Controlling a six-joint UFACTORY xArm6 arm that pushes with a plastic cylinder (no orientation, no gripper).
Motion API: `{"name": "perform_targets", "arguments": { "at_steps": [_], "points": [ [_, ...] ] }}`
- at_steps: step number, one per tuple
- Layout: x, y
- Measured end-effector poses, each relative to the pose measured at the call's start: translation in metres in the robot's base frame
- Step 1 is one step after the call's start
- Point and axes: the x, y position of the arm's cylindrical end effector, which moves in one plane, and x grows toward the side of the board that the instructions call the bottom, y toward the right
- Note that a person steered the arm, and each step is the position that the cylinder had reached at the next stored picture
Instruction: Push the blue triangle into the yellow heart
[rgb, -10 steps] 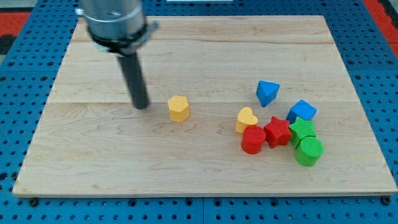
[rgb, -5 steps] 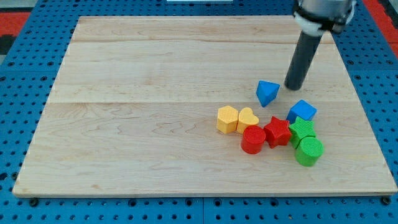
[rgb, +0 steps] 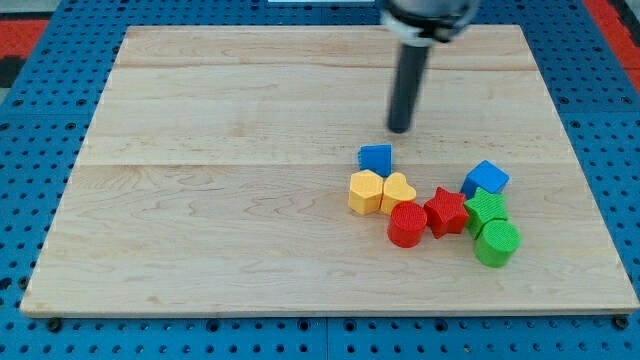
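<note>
Camera view shows the blue triangle has moved left, now touching the yellow heart just right of the board's centre; my tip, a fingerless rod, stands just above; task looks done

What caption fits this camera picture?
My tip hangs just above the blue triangle, which sits against the yellow heart.
</note>
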Motion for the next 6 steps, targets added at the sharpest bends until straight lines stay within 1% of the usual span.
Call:
{"name": "perform_targets", "arguments": {
  "at_steps": [1,2,3,4,5,6],
  "points": [
    [0.006,-0.037],
    [0.028,-0.035],
    [0.046,0.064],
    [0.061,0.075],
    [0.012,0.058],
    [-0.001,0.045]
  ]
}}
